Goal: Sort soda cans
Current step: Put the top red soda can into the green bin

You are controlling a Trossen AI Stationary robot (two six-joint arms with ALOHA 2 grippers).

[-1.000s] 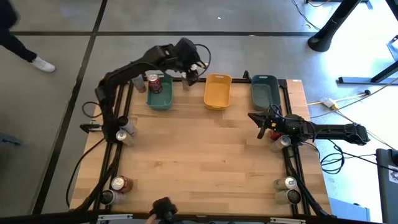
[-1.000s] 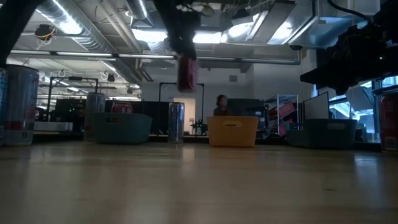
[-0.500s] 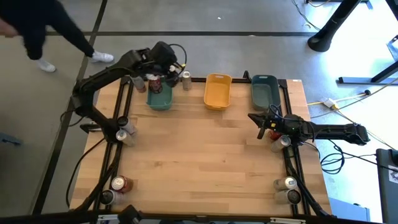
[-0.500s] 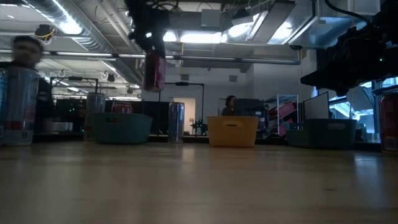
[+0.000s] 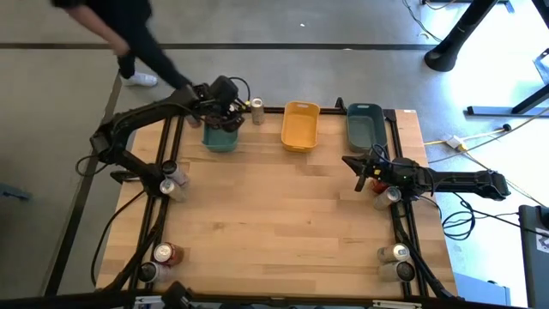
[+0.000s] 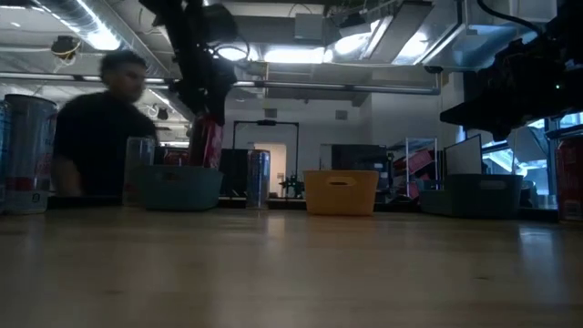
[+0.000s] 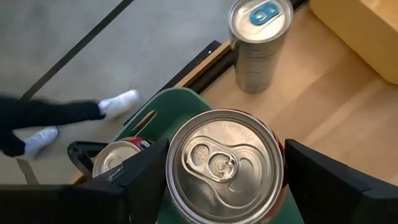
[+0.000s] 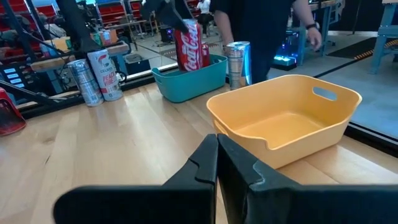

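Observation:
My left gripper (image 5: 225, 110) is shut on a red soda can (image 6: 205, 141) and hovers over the teal tray (image 5: 220, 137) at the table's far left. A second red can (image 7: 117, 158) stands inside that tray. One silver can (image 7: 260, 43) stands on the table between the teal tray and the yellow tray (image 5: 300, 125). My right gripper (image 5: 358, 163) is shut and empty near the table's right edge, beside a can (image 5: 391, 195). My left gripper pinches the red can between its two fingers (image 7: 144, 177), on opposite sides of the can's wall just below the top (image 7: 278, 152). The fingers come from above, pointing down. The can stays roughly upright, its lower end (image 8: 189, 62) below the teal tray's rim; whether it touches the tray floor I cannot tell.
A grey-blue tray (image 5: 364, 125) sits right of the yellow one. More cans stand at the left edge (image 5: 171, 184), the near-left corner (image 5: 163, 253) and the near-right corner (image 5: 396, 253). A person (image 5: 111, 34) walks past the far-left corner.
My left gripper has carried the red can from above the gap between the teal and yellow trays toward the table's left, then down into the teal tray. A person has walked closer to the far-left corner.

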